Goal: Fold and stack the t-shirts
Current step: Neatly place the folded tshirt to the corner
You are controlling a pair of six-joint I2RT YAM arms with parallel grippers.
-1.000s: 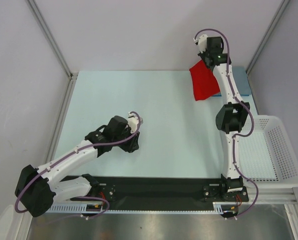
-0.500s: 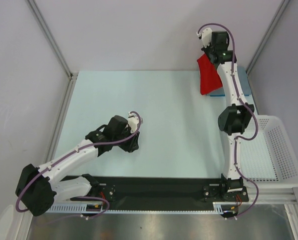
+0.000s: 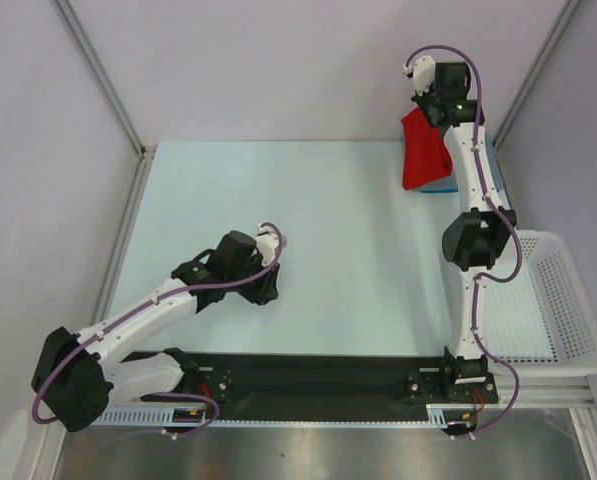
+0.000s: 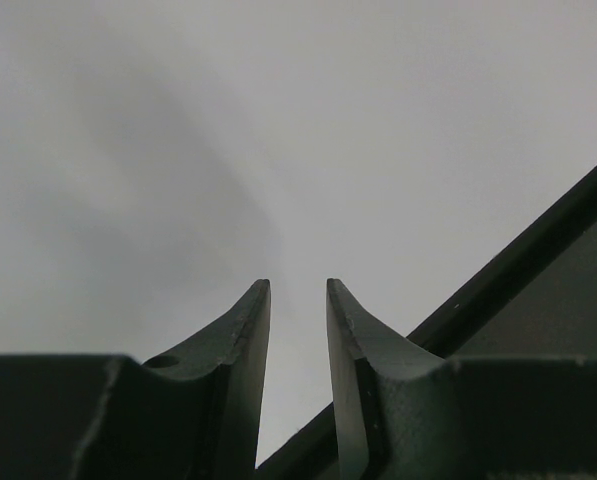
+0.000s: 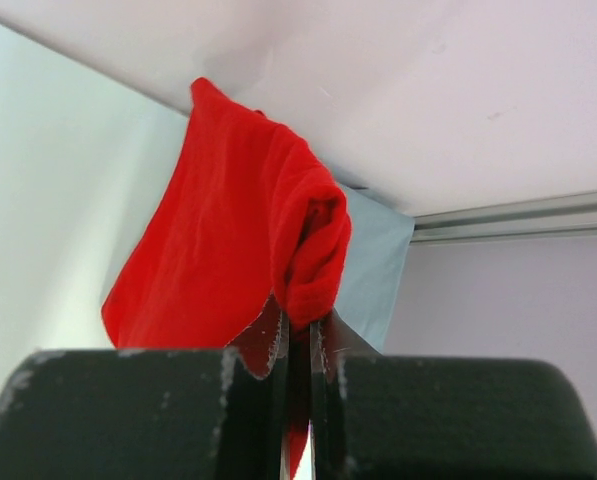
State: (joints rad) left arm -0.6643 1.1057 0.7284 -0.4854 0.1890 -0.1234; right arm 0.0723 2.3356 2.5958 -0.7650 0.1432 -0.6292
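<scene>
Much of blue t-shirt [image 5: 378, 270] behind red t-shirt [image 5: 228, 250]

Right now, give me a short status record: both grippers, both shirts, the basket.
left gripper: open, holding nothing, near table centre
right gripper: shut on red t-shirt, raised at far right corner
red t-shirt: bunched, hanging from right gripper
blue t-shirt: far right corner, partly hidden behind red t-shirt
basket: right table edge

The red t-shirt [image 3: 423, 155] and slate-blue t-shirt [image 5: 378, 270] are plain; the basket [image 3: 526, 312] is white.
</scene>
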